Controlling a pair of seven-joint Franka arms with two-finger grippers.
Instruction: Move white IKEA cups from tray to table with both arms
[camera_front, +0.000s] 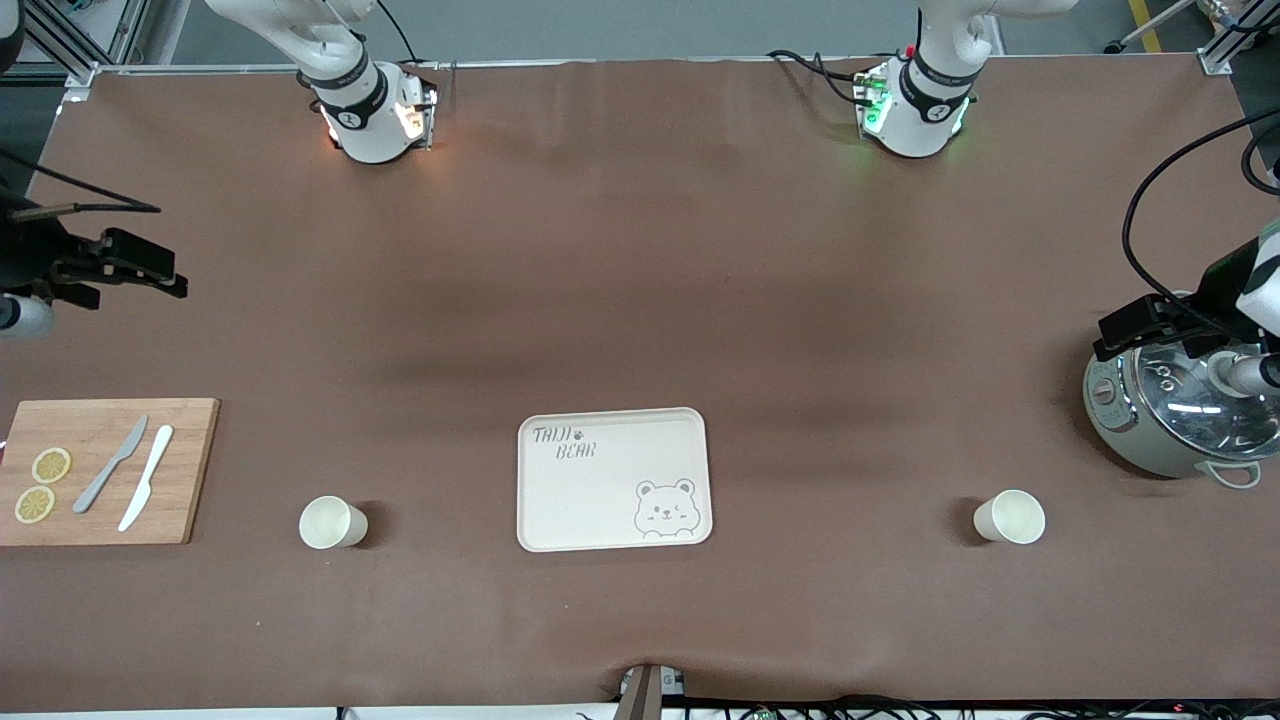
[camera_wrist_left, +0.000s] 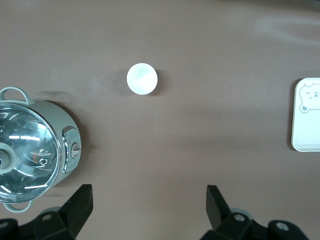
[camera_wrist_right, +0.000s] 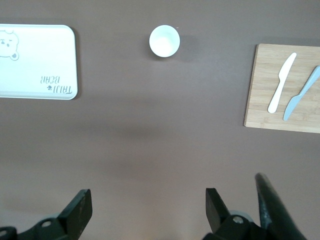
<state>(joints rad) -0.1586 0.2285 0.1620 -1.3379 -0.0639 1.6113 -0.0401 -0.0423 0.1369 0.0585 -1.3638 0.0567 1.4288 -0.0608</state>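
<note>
Two off-white cups stand upright on the brown table, one on each side of the bear-printed tray (camera_front: 600, 500). One cup (camera_front: 333, 522) is toward the right arm's end, the other cup (camera_front: 1010, 517) toward the left arm's end. My right gripper (camera_front: 140, 265) hangs open and empty over bare table at its end; its wrist view shows its cup (camera_wrist_right: 164, 41) and the tray (camera_wrist_right: 35, 75) well clear of the fingers. My left gripper (camera_front: 1135, 325) hangs open and empty by the pot's edge; its wrist view shows its cup (camera_wrist_left: 142, 78) and the tray's end (camera_wrist_left: 306, 135).
A wooden cutting board (camera_front: 190, 470) with two knives (camera_front: 128, 475) and lemon slices (camera_front: 42, 485) lies at the right arm's end. A grey pot with a glass lid (camera_front: 1170, 420) stands at the left arm's end, also in the left wrist view (camera_wrist_left: 30, 150).
</note>
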